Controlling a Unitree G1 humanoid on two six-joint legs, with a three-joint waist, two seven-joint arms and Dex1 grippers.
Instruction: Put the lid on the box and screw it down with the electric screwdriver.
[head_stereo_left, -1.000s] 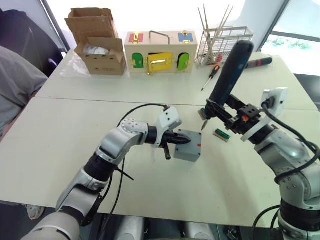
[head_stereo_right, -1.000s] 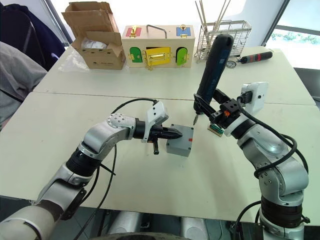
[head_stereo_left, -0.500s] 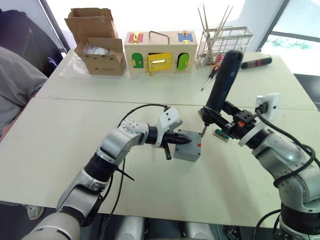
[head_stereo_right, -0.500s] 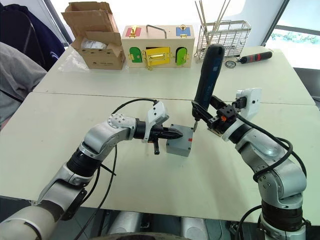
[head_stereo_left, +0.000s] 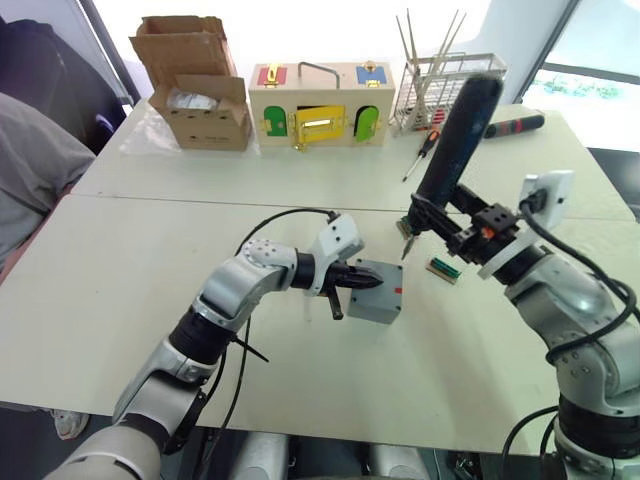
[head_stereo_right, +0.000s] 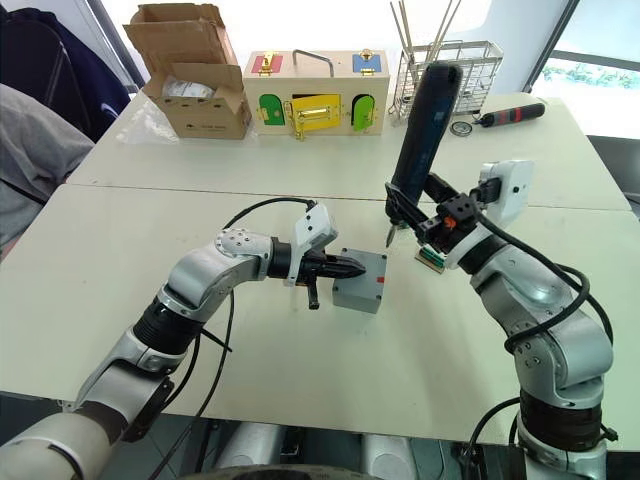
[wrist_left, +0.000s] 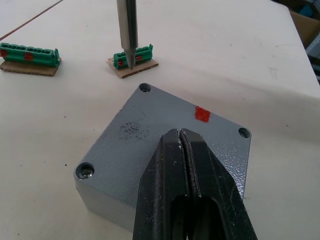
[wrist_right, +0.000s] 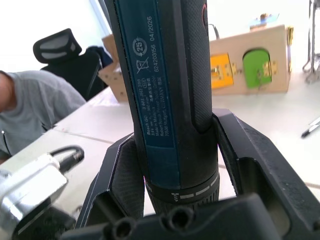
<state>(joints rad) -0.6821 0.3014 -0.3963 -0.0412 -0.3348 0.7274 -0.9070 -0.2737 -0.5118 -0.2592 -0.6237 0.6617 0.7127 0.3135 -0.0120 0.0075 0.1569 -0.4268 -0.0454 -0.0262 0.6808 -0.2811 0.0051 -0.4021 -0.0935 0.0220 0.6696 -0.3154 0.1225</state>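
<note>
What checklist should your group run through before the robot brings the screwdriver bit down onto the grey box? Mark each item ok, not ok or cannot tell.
1. Lid sits flush on the box: ok.
2. Left gripper is shut, its tips pressing on the lid: ok.
3. Right gripper clamps the electric screwdriver: ok.
4. Bit is over a corner hole: not ok, it hangs beyond the box, near a green connector.
5. Screws are seated in the corner holes: cannot tell.

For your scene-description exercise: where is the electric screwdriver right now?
The electric screwdriver is gripped by the right gripper, held tilted above the table, right of the box, its bit hanging just off the box's far right corner.
</note>
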